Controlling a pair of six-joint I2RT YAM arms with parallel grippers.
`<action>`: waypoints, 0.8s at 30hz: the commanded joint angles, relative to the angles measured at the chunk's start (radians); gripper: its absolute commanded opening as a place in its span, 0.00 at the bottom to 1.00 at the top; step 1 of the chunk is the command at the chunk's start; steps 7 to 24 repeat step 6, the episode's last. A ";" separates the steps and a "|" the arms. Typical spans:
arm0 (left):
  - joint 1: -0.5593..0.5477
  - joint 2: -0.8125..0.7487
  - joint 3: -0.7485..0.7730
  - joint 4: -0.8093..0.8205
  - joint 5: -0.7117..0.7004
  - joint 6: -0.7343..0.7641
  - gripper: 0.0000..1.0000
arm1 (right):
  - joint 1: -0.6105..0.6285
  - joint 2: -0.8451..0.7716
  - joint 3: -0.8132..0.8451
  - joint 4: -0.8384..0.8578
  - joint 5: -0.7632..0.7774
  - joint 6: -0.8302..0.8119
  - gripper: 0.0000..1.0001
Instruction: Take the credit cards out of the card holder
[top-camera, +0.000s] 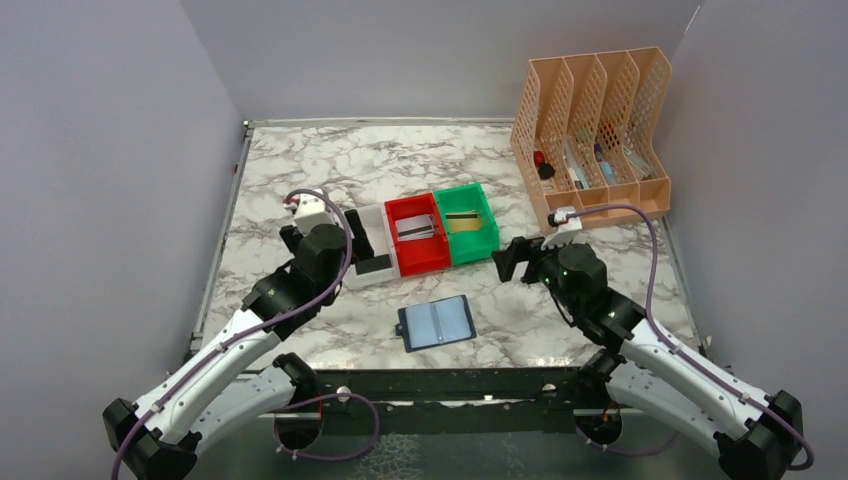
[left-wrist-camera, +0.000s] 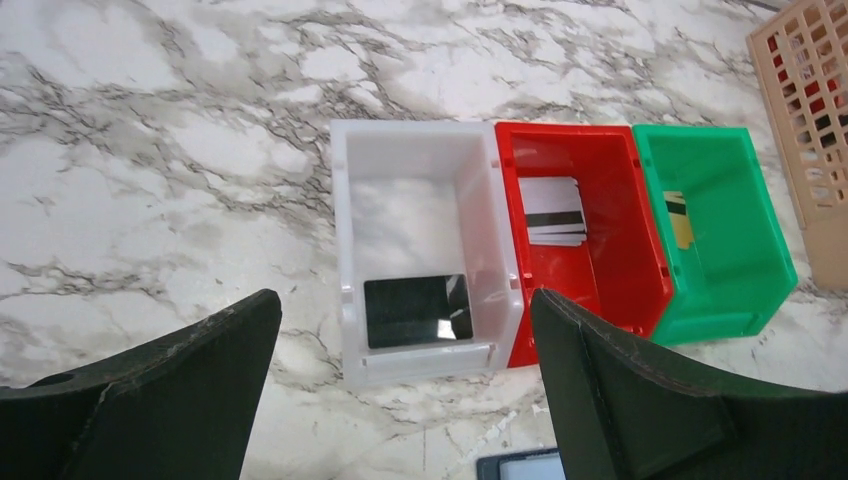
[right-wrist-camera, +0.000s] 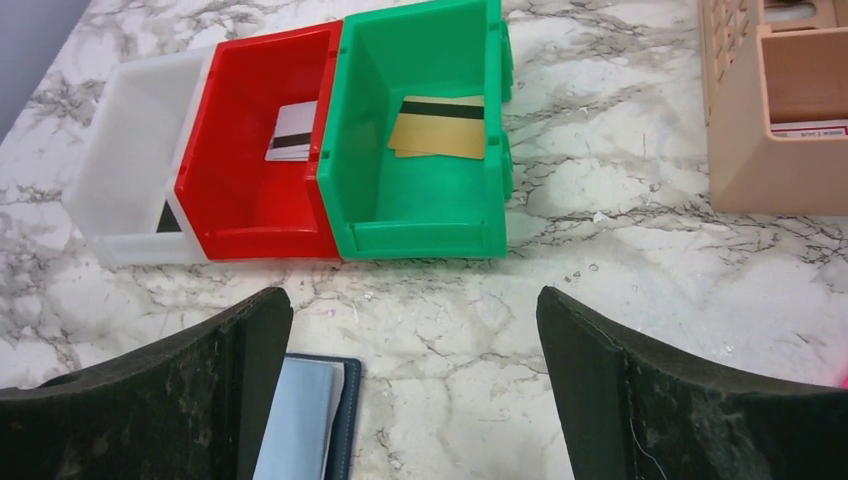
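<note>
Open card holder (top-camera: 436, 323), long axis left-right, lies nearward, midway between spread, empty left end effector (left-wrist-camera: 402, 305) and right end effector (right-wrist-camera: 412, 298)

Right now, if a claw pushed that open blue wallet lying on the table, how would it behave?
The card holder lies open and flat, so it would probably slide across the smooth marble table rather than tip. Its fold suggests it would flop if lifted by one edge. Its shiny sleeves look slippery.

A card (left-wrist-camera: 417, 310) in each of three adjoining bins (top-camera: 425, 258); card holder (top-camera: 436, 324) before them; file rack (top-camera: 630, 195) behind, right
</note>
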 joint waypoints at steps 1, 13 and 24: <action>-0.002 0.019 0.062 -0.034 -0.127 0.070 0.99 | 0.003 -0.004 0.005 0.005 0.080 -0.031 0.98; -0.003 0.033 0.068 -0.037 -0.126 0.069 0.99 | 0.004 0.028 0.030 -0.010 0.071 -0.030 0.98; -0.003 0.033 0.068 -0.037 -0.126 0.069 0.99 | 0.004 0.028 0.030 -0.010 0.071 -0.030 0.98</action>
